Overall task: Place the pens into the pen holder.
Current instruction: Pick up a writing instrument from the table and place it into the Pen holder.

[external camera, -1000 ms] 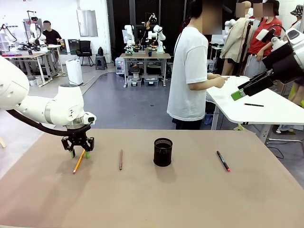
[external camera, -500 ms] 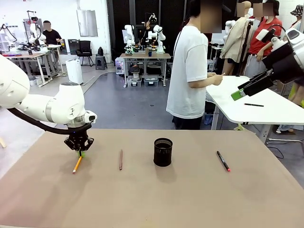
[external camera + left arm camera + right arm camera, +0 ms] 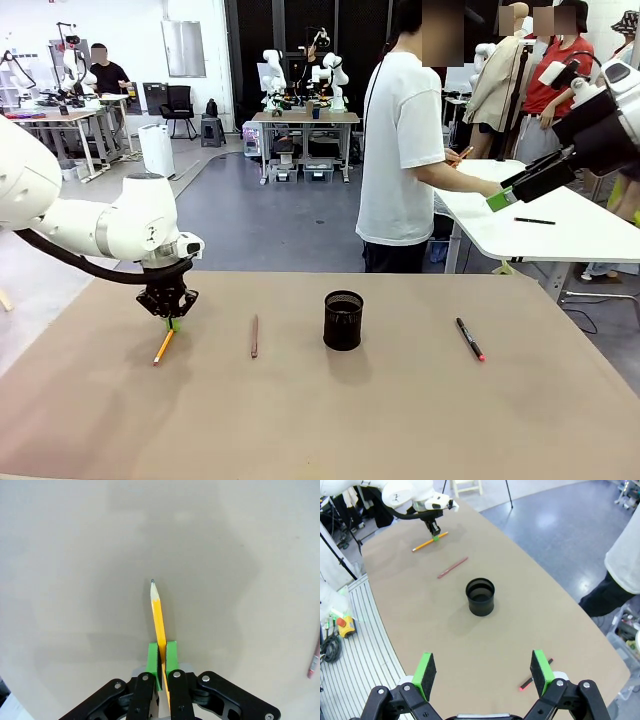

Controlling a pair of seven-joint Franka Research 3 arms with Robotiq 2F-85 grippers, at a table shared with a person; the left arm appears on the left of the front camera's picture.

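Left hand [image 3: 168, 318] is down at the counter [image 3: 400, 420] on the robot's left side, and its green pads [image 3: 154, 659] are squeezed right together on the yellow-orange pencil [image 3: 164, 345]. In the left wrist view the pencil [image 3: 158, 615] sticks straight out from between the pads, sharpened tip pointing away from the hand. From the front, it's pinched near the far end and the rest slants toward the camera. It looks like it's lying on the counter, though I honestly can't tell if it's lifted a hair.

The reddish-brown pencil [image 3: 254, 336] lies on the counter between the yellow one and the pen holder [image 3: 343, 320], apart from both, pointing roughly front to back. The holder stands upright about mid-counter, and the right wrist view [image 3: 480, 597] looks down into its open top, with no pen visible in it. The black marker [image 3: 470, 339] with the red end lies on the counter well to the robot's right of the holder.

Right hand [image 3: 483, 667] is spread wide with nothing between the pads, hanging high above the counter. In its own view the marker [image 3: 536, 674] sits just behind one green pad.

A person in a white T-shirt [image 3: 400, 150] stands past the far edge, side-on, at another white table.
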